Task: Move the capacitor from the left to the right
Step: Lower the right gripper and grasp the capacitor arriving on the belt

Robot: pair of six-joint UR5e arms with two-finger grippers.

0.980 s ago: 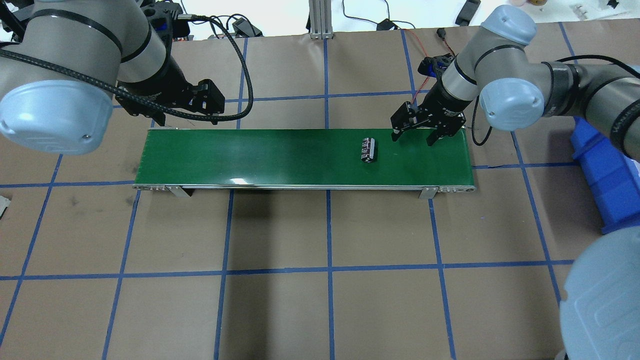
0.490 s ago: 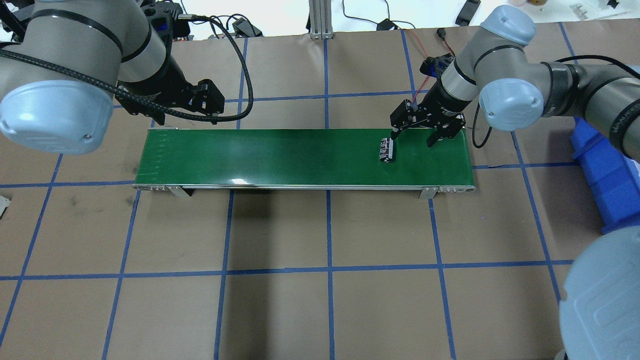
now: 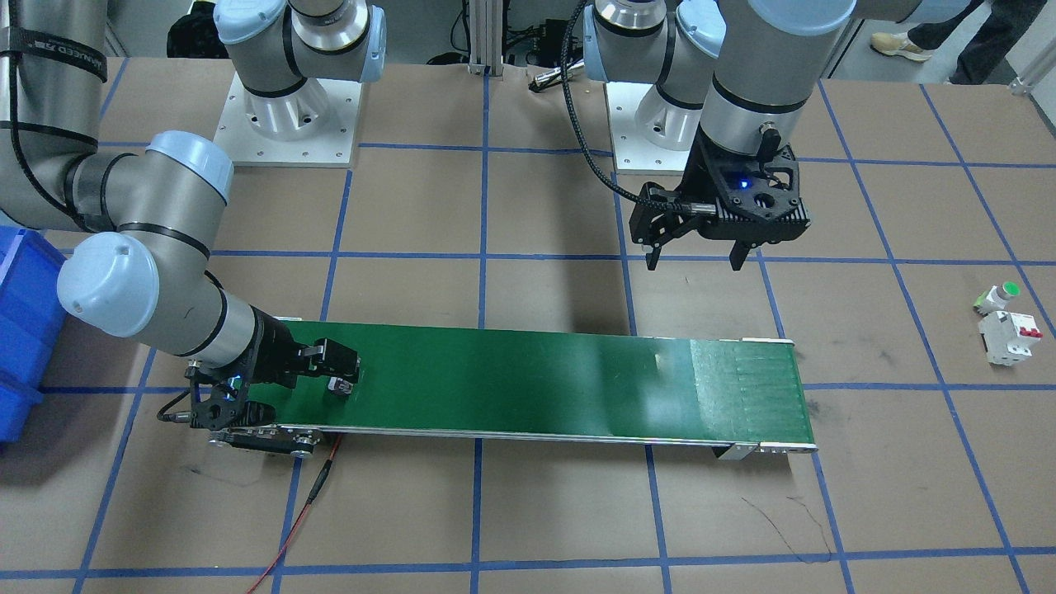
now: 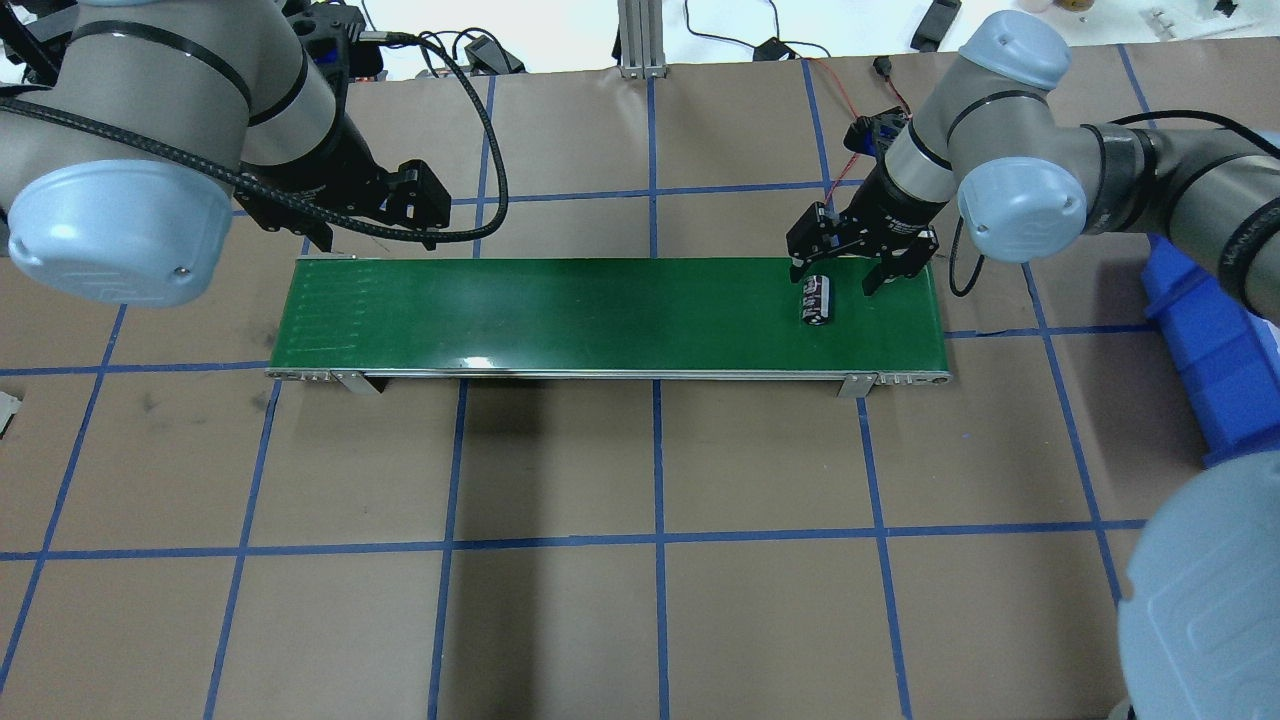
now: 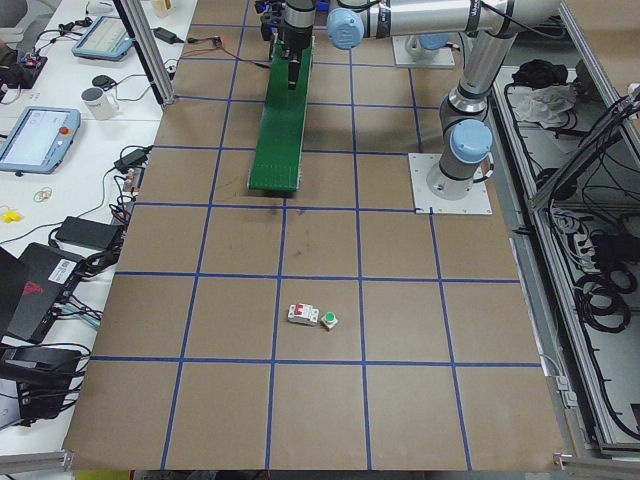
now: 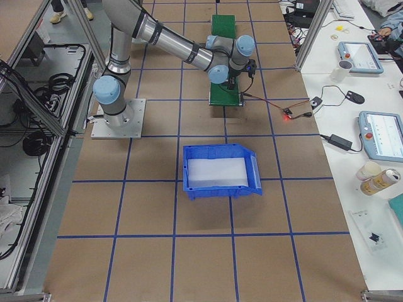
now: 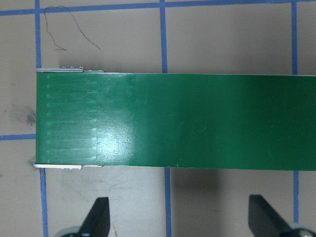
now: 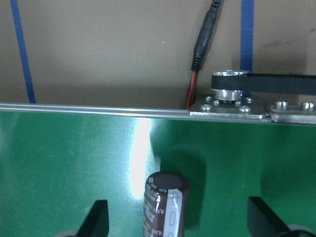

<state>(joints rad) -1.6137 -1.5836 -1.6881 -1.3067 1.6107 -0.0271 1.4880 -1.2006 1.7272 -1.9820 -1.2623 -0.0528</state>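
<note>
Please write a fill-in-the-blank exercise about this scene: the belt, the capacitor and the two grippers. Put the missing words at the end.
1. The capacitor lies on a belt whose colour is ___.
2. The right gripper is ___, with the capacitor between its fingers and a gap on each side.
3. The left gripper, open near the belt's other end, holds ___.
4. The bin on the table has the colour ___.

Missing words: green; open; nothing; blue.

Nothing can be read for sure: white capital letters on a black strap (image 3: pixel 51 59) around the right arm (image 3: pixel 45 107) are blurred, and the pale print on the capacitor (image 8: pixel 165 205) is too small.
</note>
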